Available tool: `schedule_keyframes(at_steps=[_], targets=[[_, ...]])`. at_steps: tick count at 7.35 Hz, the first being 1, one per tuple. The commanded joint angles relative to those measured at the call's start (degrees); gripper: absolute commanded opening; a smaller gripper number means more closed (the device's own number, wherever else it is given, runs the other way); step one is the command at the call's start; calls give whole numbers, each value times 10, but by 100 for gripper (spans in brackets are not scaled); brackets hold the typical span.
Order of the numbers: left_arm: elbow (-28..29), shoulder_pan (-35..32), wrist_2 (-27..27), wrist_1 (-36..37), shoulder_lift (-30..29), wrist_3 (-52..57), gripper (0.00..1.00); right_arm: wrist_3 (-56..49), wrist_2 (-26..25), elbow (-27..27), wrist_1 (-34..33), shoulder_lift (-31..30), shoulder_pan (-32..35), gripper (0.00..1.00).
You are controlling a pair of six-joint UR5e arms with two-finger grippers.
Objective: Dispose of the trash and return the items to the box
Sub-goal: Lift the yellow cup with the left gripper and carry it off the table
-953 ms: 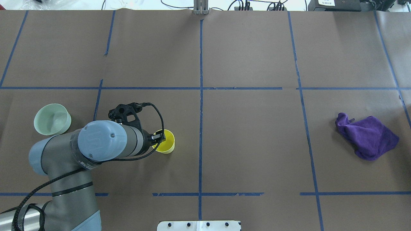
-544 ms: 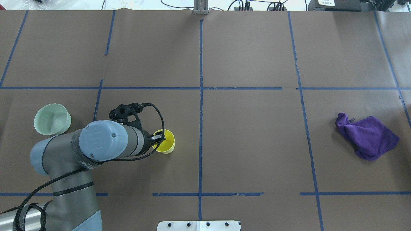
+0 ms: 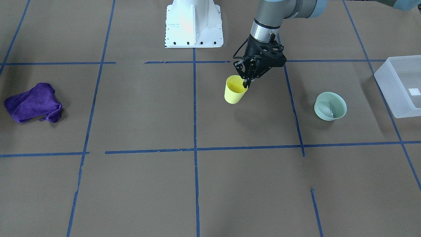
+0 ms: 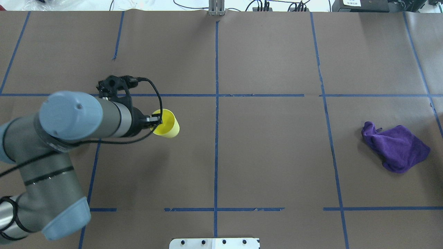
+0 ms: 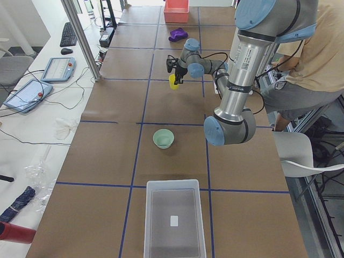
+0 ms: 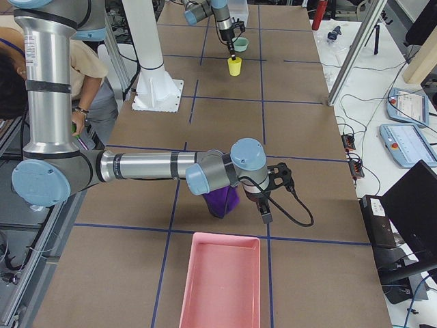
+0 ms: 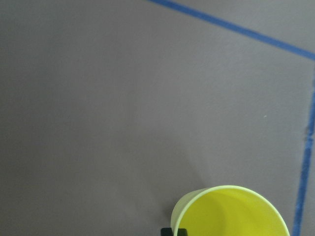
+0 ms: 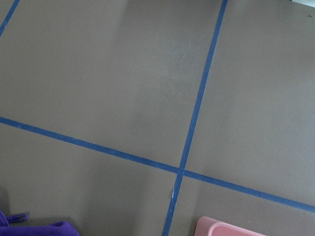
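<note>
cup (image 3: 234,93) pinched at rim by left gripper (image 3: 245,85), seems off table. carry step: you swing past bowl (image 3: 330,106) to box (image 3: 394,98), then release.

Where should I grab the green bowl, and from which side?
Pinch its rim from straight above, one finger inside, one outside, as the left gripper holds the yellow cup. The green bowl stands upright, mouth open, and its rounded wall looks too wide for a side grasp.

The left gripper (image 4: 154,119) pinches the rim of the yellow cup (image 4: 168,126), left of the central tape line (image 4: 216,145); the purple cloth (image 4: 396,148) lies well right of that line.
</note>
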Motion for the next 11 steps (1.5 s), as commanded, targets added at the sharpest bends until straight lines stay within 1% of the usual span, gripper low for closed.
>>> schedule_keyframes(at_steps=[1,2,3,4,5,6,7,8,9,10,11], targets=[[-15,-169,-105,0,34,214,0,2,2,2,26,1,-8,100],[-15,-246,-157,0,60,330,0,3,24,4,32,2,-9,100],[-14,-334,-201,-1,103,454,0,14,51,9,34,9,-9,100],[-11,-406,-225,-1,146,576,0,17,53,13,50,11,-20,100],[-1,-455,-244,-2,186,693,0,17,53,12,69,10,-23,100],[28,-503,-250,-7,208,776,0,17,53,12,75,9,-23,100],[69,-550,-252,-29,246,881,0,17,53,11,75,8,-23,100],[130,-607,-252,-62,252,959,0,17,53,11,75,8,-23,100],[163,-623,-259,-94,280,994,0,17,53,10,75,8,-23,100],[168,-623,-288,-135,318,979,0,16,53,9,75,8,-25,100],[186,-623,-297,-195,340,923,0,16,53,9,75,8,-29,100]])
